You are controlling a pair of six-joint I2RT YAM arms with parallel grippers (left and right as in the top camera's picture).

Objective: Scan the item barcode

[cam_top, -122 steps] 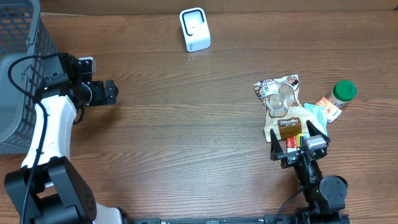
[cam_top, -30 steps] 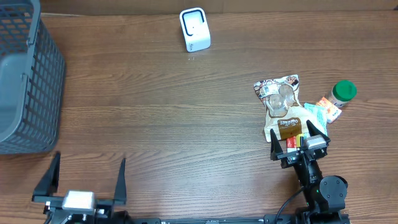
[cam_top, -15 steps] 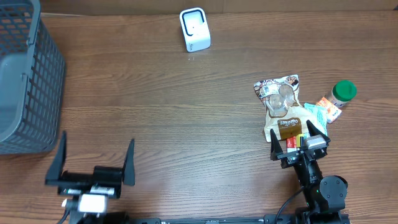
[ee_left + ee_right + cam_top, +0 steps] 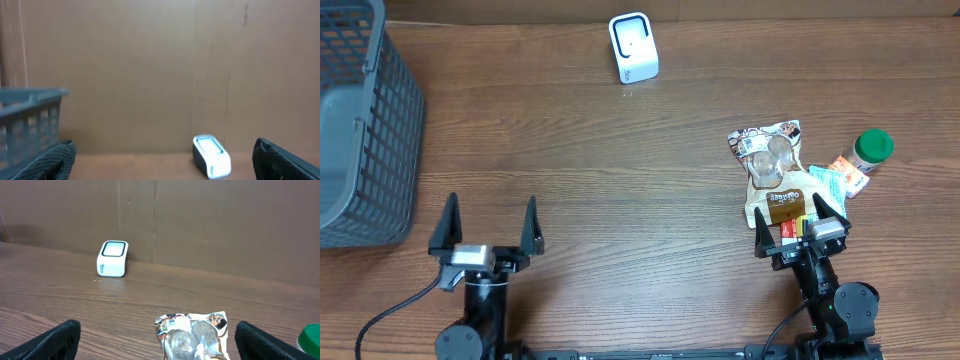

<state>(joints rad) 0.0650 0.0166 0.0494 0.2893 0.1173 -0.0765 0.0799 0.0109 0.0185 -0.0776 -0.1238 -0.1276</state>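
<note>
The white barcode scanner [image 4: 633, 47] stands at the table's far edge, also seen in the left wrist view [image 4: 212, 156] and the right wrist view [image 4: 113, 258]. A snack bag [image 4: 772, 170] lies flat at the right, its top showing between the right fingers [image 4: 195, 335]. My right gripper [image 4: 788, 215] is open at the bag's near end, holding nothing [image 4: 157, 325]. My left gripper [image 4: 489, 215] is open and empty at the front left, facing the scanner [image 4: 162, 150].
A grey basket [image 4: 360, 130] stands at the left edge, its rim [image 4: 27, 95] visible in the left wrist view. A green-lidded jar [image 4: 872, 148], an orange packet [image 4: 848, 172] and a teal packet [image 4: 825, 180] lie right of the bag. A cardboard wall backs the table.
My left arm has left the basket side and come to the front edge, sliding right over the last second. The right arm and the items have not moved.
</note>
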